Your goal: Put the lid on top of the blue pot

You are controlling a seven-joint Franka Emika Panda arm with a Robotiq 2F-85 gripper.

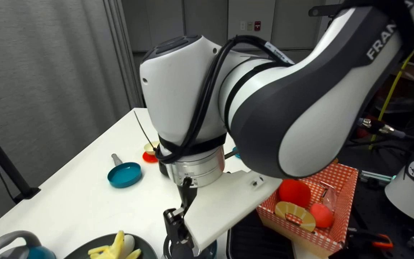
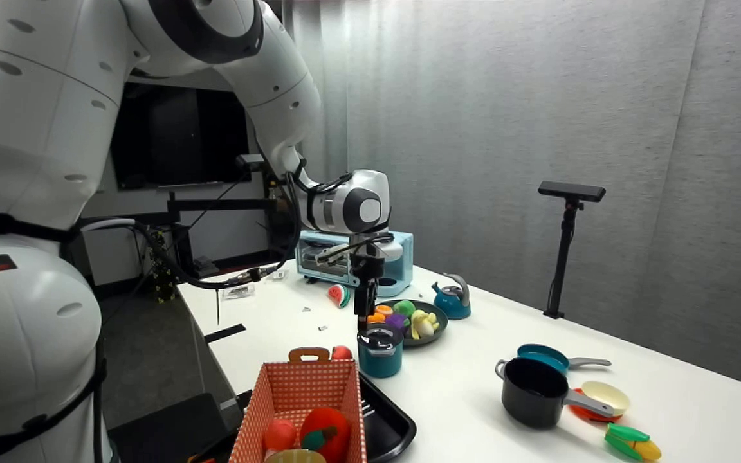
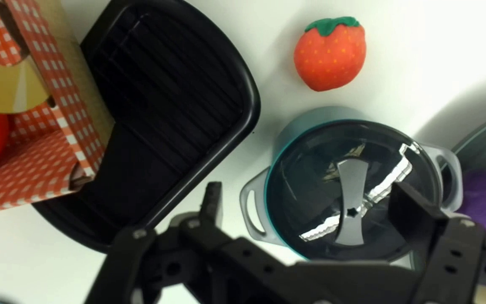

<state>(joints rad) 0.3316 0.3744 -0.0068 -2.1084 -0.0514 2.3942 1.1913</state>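
The lid, a dark shiny round disc with a grey bar handle, lies on top of the blue pot in the wrist view. A teal rim edge shows along its left side. In an exterior view the teal pot stands on the table with the lid on it. My gripper is open, its fingers wide apart above the lid, one beyond the pot's left side and one over the lid's right part. The handle lies between them, untouched. In an exterior view the gripper points down at the lid.
A black tray and a red-checked basket stand close beside the pot. A toy strawberry lies near it. A dark pan of toy food sits close behind. A black pot and teal pan stand farther off.
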